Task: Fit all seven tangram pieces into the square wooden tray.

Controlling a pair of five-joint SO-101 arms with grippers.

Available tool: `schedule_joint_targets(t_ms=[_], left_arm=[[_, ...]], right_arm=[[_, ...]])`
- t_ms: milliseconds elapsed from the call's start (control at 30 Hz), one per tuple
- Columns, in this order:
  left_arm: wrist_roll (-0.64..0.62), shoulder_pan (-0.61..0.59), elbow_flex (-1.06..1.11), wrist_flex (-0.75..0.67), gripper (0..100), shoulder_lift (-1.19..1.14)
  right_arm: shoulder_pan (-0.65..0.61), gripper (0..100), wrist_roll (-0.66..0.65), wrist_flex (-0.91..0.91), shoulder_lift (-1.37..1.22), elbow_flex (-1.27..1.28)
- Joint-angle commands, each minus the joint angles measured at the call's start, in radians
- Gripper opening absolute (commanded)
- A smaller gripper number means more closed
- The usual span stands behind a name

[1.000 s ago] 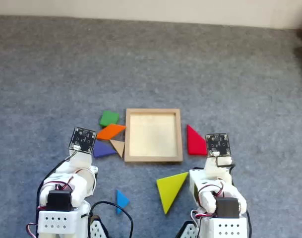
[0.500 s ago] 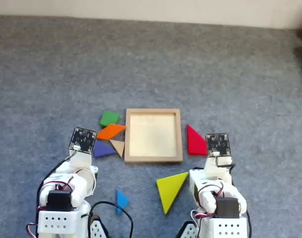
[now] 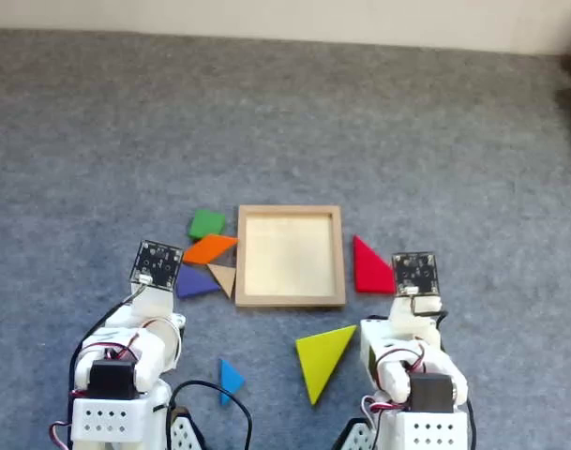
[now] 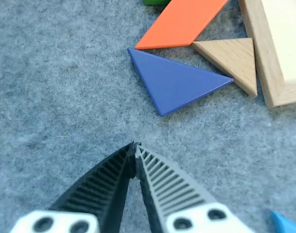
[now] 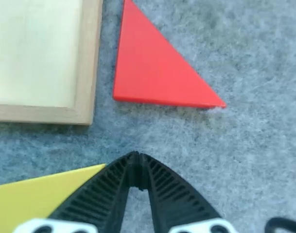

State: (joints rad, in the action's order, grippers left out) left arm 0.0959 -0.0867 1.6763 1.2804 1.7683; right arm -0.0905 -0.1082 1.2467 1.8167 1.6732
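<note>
While your left claw (image 4: 135, 148) hangs with tips together near the blue triangle (image 4: 173, 81), left of the tray (image 3: 290, 302), and the red triangle (image 5: 155, 68) beyond it faces your right claw (image 5: 138, 158), likewise closed, expect both triangles light, stiff, thin: pinch across opposite edges.

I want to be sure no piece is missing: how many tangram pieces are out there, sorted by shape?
Triangles: 5 (dark blue triangle, wooden triangle, red triangle, yellow triangle, light blue triangle)
Squares: 1 (green square)
Parallelograms: 1 (orange parallelogram)
Total: 7, all lying outside the tray.
</note>
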Motion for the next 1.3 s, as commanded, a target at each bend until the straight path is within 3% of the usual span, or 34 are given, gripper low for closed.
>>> schedule_joint_targets(t_ms=[0,467,933,1000,1100,1267], left_arm=[[0.009,0.012,0.022,0.003,1,0.019],[0.009,0.012,0.022,0.003,1,0.019],[0.009,0.012,0.022,0.003,1,0.019],[0.009,0.012,0.022,0.003,1,0.019],[0.009,0.012,0.022,0.003,1,0.019],[0.009,0.012,0.022,0.003,1,0.019]], right_arm=[[0.03,0.9,0.008,-0.051,0.021,0.012],[0.039,0.5,0.009,-0.053,-0.021,-0.481],[0.033,0.9,0.0,0.01,-0.826,-1.023],[0.007,1.7,-0.052,0.01,-0.914,-1.041],[-0.021,7.4,-0.235,0.01,-1.038,-1.046],[-0.051,24.5,-0.25,-0.007,-1.236,-1.05]])
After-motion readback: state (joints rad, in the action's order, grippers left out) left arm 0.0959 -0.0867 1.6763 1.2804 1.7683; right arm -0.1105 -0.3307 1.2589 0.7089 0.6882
